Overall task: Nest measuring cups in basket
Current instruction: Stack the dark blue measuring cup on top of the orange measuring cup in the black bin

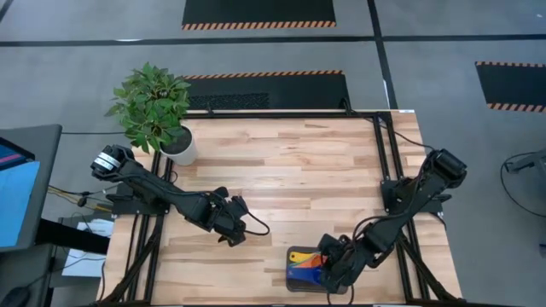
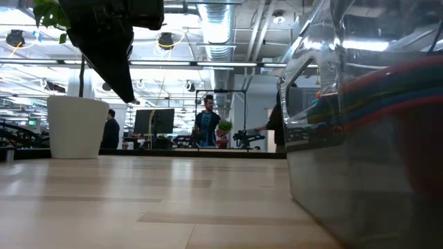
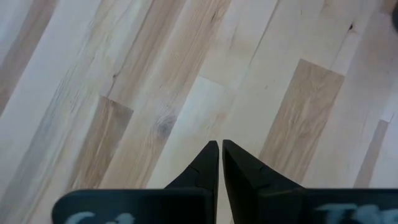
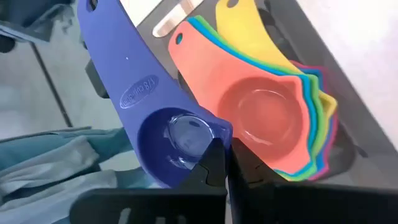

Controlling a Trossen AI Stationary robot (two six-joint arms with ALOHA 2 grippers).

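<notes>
Basket (image 2: 360,173) blurred, seemingly edge-cropped.

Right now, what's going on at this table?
The right end effector is shut on the rim of the small blue measuring cup, holding it beside the stack of nested cups already sitting in the basket at the table's near edge. The salmon-red cup is the top one of that stack. The left end effector is shut and empty, above bare wood on the table's left side. A potted plant stands at the far left corner.
</notes>
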